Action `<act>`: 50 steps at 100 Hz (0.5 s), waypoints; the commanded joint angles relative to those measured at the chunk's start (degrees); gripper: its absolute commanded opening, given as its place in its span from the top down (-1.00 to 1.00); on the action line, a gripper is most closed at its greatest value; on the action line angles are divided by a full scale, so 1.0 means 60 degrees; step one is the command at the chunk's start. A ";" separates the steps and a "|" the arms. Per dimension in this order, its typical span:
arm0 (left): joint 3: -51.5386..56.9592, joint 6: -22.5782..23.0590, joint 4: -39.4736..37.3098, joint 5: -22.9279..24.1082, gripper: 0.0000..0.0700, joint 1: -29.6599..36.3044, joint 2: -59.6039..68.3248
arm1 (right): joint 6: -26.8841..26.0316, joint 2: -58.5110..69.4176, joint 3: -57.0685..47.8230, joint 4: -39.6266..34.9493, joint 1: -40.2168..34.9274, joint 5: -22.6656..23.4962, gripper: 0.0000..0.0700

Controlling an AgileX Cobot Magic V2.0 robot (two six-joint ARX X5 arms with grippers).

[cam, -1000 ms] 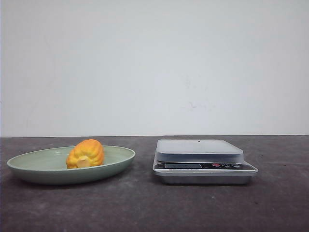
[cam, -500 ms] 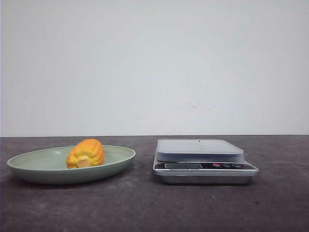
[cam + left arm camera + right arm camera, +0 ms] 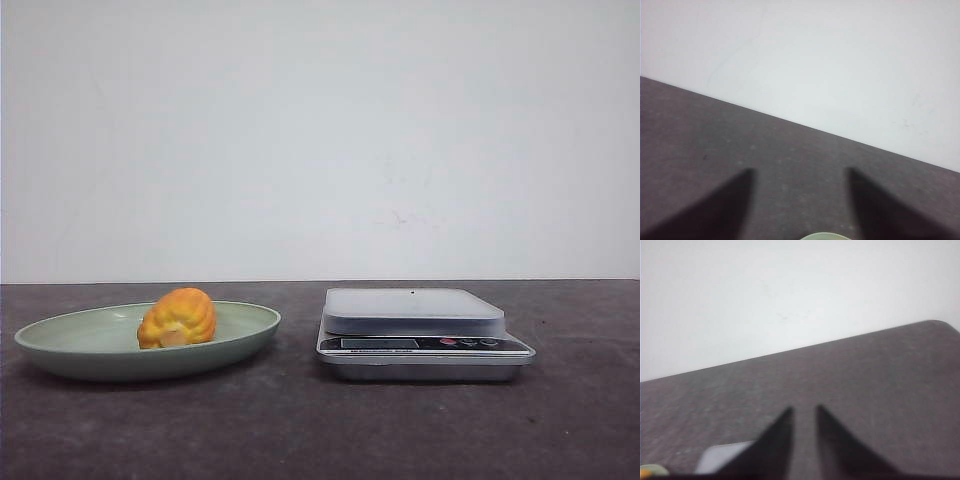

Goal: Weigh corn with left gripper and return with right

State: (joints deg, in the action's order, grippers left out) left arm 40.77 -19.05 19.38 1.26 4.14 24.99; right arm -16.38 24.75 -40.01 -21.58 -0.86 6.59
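The corn (image 3: pixel 178 317), a stubby yellow-orange chunk with its pale cut end facing me, lies in the green plate (image 3: pixel 60 340) at the left of the table. Neither gripper shows in the front view. In the left wrist view my left gripper (image 3: pixel 799 172) is open and empty, above the dark table, with a sliver of the plate's rim (image 3: pixel 826 236) between its fingers. In the right wrist view my right gripper (image 3: pixel 804 410) has its fingers nearly together with only a narrow gap, and holds nothing.
A silver kitchen scale (image 3: pixel 415 310) with a flat grey platform stands right of the plate; a corner of it shows in the right wrist view (image 3: pixel 722 455). The table (image 3: pixel 300 430) is dark and ends at a white wall behind.
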 commanded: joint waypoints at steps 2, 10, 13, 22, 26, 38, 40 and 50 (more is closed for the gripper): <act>0.0535 0.0102 0.0361 -0.0419 -0.58 0.0011 0.0160 | 0.0266 0.0178 -0.0543 -0.0266 -0.0040 0.0219 -0.38; 0.0834 0.0098 0.0627 -0.0605 -0.57 0.0047 0.0339 | 0.0273 0.0321 -0.0943 -0.0637 -0.0106 0.0448 -0.38; 0.0914 0.0098 0.0627 -0.0659 -0.57 0.0087 0.0415 | 0.0277 0.0368 -0.1093 -0.0794 -0.0142 0.0444 -0.38; 0.1195 0.0007 0.0474 -0.0954 -0.57 0.0368 0.0885 | 0.0390 0.0499 -0.1483 -0.1217 -0.0230 0.0561 -0.38; 0.1384 -0.0004 0.0419 -0.1115 -0.57 0.0579 0.1239 | 0.0382 0.0565 -0.1665 -0.1424 -0.0251 0.0678 -0.38; 0.1993 0.0036 0.0404 -0.1133 -0.57 0.1457 0.2725 | 0.0379 0.0820 -0.2160 -0.1949 -0.0321 0.0965 -0.38; 0.2087 0.0033 0.0408 -0.1133 -0.57 0.1610 0.3020 | 0.0379 0.0871 -0.2222 -0.2011 -0.0339 0.1009 -0.38; 0.2437 0.0029 0.0375 -0.0994 -0.57 0.2390 0.4539 | 0.0379 0.1086 -0.2470 -0.2237 -0.0364 0.1191 -0.38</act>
State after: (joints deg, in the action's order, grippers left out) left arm 54.26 -19.07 21.93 -5.04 16.14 46.13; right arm -14.81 30.35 -53.36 -34.44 -2.94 12.93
